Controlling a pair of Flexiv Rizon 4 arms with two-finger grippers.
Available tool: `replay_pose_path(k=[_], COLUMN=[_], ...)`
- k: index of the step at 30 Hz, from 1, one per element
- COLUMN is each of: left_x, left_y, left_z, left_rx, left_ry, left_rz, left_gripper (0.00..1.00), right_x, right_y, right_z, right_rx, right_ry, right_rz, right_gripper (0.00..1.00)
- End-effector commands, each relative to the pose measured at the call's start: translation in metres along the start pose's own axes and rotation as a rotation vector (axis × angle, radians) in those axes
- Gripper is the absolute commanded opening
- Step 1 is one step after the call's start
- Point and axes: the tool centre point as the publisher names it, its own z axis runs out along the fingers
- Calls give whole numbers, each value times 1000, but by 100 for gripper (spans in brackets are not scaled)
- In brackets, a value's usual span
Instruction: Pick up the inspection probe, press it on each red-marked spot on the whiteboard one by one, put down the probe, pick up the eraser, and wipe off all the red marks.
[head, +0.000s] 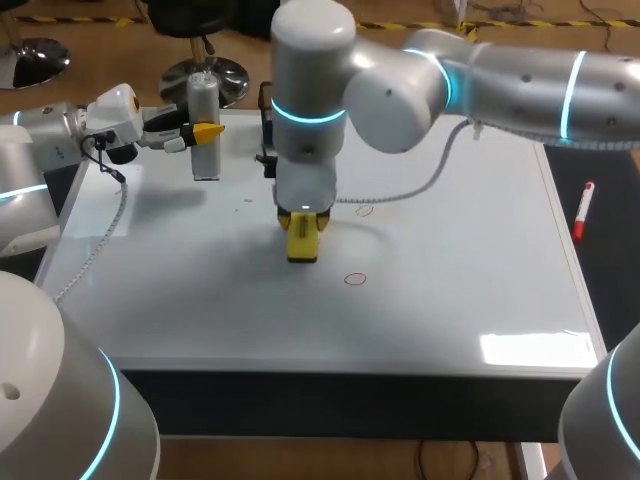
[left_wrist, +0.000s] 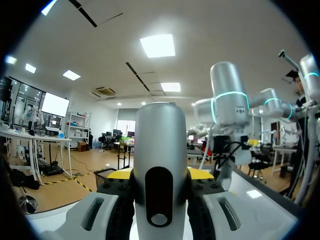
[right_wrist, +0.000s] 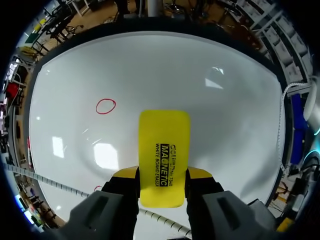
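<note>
Robotics lab, test-bench setup. Head view: two grey collaborative arms with lit cyan joint rings. The left arm enters at the frame's left edge, the right arm from the upper right. The bench top is a flat whiteboard with a hand-drawn red circle near centre. A loose cable trails down the left side.

A red-and-white marker lies alone on the dark surface on the right side, its length running roughly toward the far edge. At the far side, a black object stands partly hidden; what it is cannot be made out.
</note>
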Motion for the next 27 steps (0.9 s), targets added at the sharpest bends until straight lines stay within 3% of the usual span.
replay_pose_path(k=[1,15,27], left_x=[0,0,0], left_y=[-1,-1,-1], left_z=[0,0,0], left_rx=[1,1,1], left_ry=[0,0,0], left_rz=[1,1,1], left_gripper=[0,0,0], right_x=[-3,8,40], right_y=[-4,4,19], right_z=[11,31,47], right_rx=[-19,-72,-123], right_ry=[10,9,43], right_rz=[-2,19,69], right_gripper=[0,0,0])
